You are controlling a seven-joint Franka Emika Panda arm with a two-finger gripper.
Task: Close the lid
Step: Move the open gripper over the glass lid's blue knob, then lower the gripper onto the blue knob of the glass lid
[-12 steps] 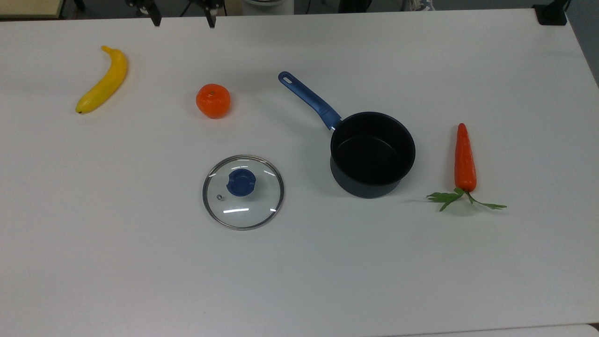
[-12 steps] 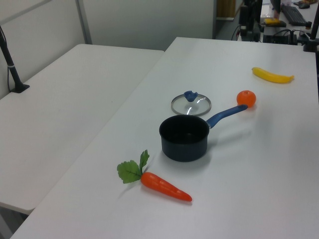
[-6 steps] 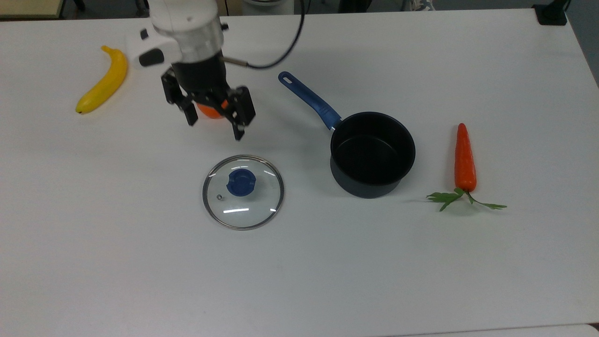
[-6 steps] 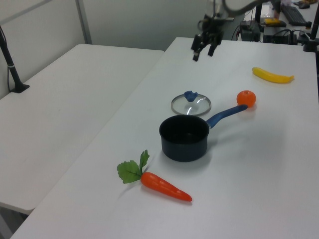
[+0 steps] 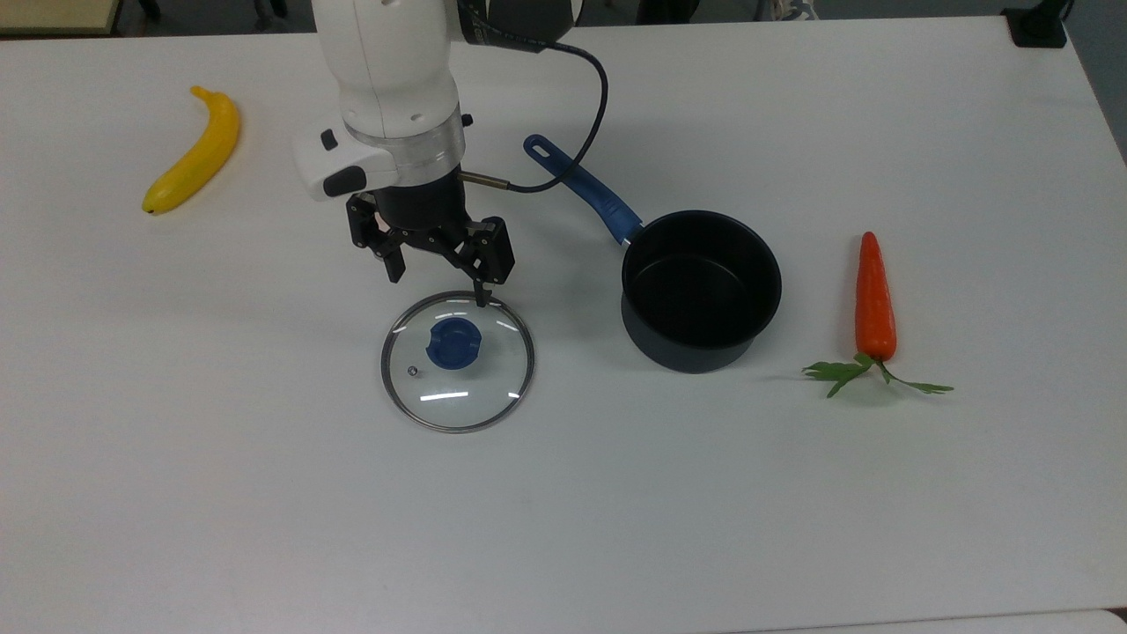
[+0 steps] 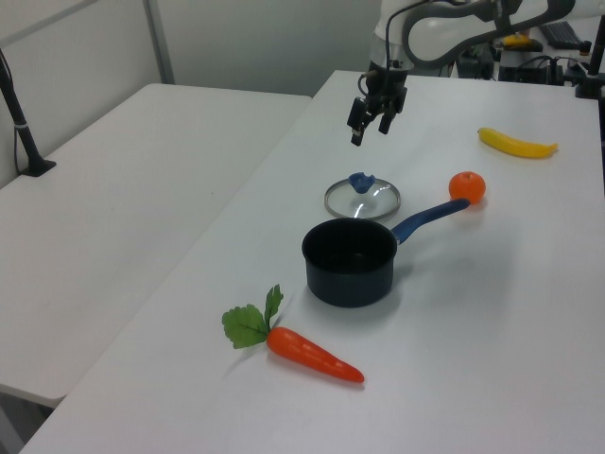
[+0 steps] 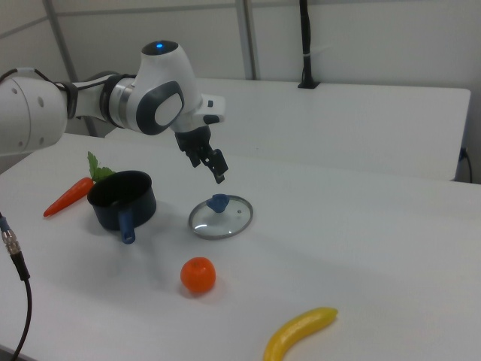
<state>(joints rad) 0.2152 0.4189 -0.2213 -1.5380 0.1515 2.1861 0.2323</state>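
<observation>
Glass lid flat on table, beside the saucepan; your gripper hangs spread above. Miss the blue knob and fingers could skid on glass.

A second ago only the fingertips of the gripper showed at the far edge of the table in the top view. Since then the arm has swung in over the table and come toward the lid. Half a second ago the gripper hung over the orange, covering part of it in the top view. Now the gripper hangs in the air just short of the lid's far rim, fingers spread, and in the top view the arm covers the orange altogether.
</observation>
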